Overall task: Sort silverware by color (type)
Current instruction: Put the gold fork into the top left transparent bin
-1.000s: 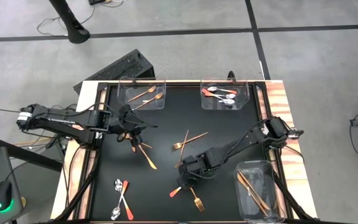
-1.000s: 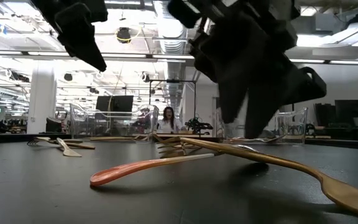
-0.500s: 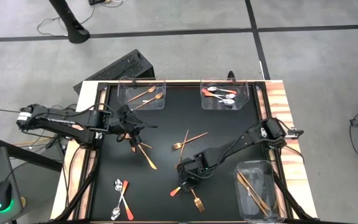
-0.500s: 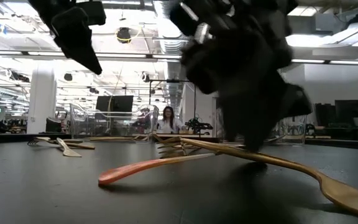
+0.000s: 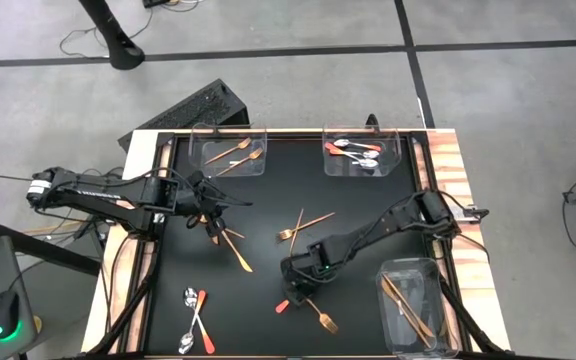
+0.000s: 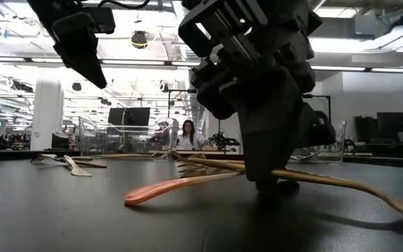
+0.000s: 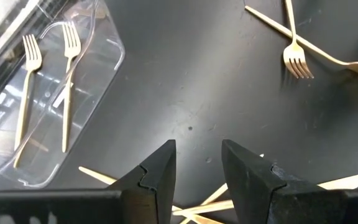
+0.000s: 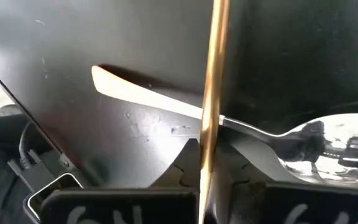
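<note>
Gold fork between right hand's fingers

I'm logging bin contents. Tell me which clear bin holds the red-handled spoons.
The bin at the table's far edge on the right arm's side: its spoons show silver bowls and red handles. The far left bin holds gold forks.

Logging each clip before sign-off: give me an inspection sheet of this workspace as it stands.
Surface: black mat on a wood-edged table.
Job's things: forks in the far-left bin; spoons in the far-middle bin; gold sticks in the near-right bin; crossed forks mid-mat; spoon pair near-left; red-handled spoon under a gold fork.
Clutter: nothing seen.
Grippers: left pincer open above loose gold pieces; right pincer shut on the gold fork's handle.
Cables: cords on the floor at far left.
Surroundings: grey floor; a person far behind.
</note>
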